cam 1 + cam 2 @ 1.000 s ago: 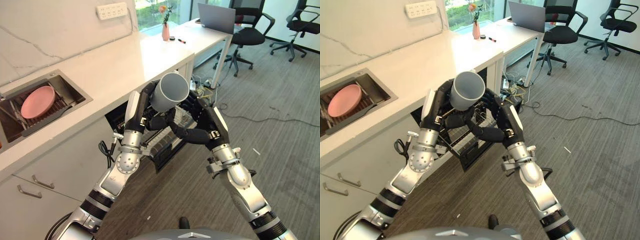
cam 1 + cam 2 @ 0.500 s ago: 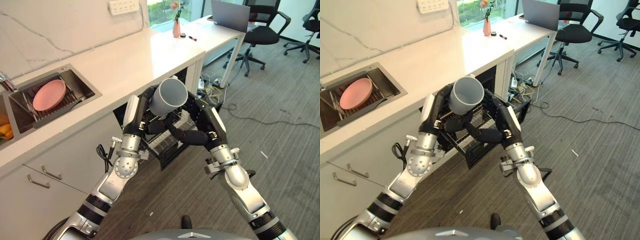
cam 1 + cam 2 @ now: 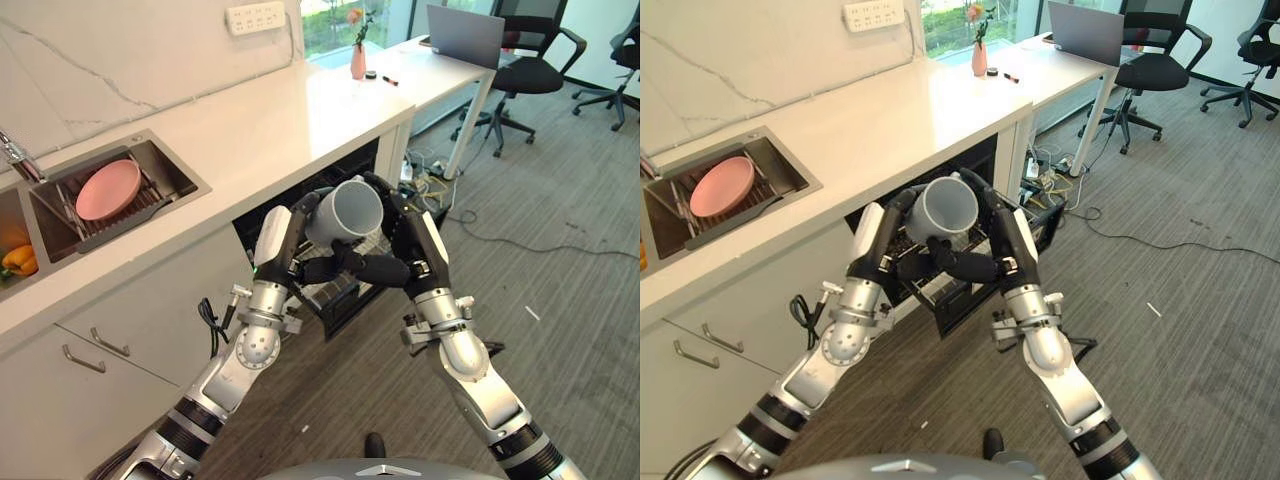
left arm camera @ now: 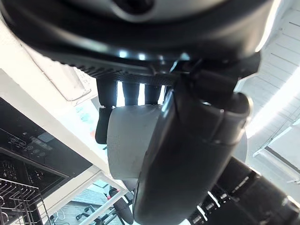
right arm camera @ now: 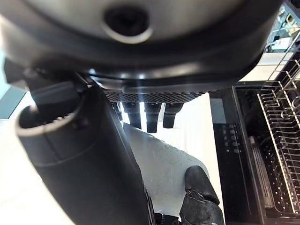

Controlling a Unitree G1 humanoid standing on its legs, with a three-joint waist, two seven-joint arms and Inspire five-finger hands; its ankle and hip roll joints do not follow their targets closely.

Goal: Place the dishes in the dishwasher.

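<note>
Dishwasher rack (image 3: pixel 345 285) edge below; robot hands grip cup (image 3: pixel 350 210).

We see two silver-grey arms built of rounded, glossy metal segments, the left arm (image 3: pixel 215 385) and the right arm (image 3: pixel 470 365). Each has black ribbed bands lower down and a bolted collar at the wrist. The left robot hand (image 3: pixel 285 250) and the right robot hand (image 3: pixel 412 255) are dark, each with a pale grey plate along its back. Up close, their fingers (image 4: pixel 107 93) look matte black and blocky, and the thumbs thick and rounded.
</note>
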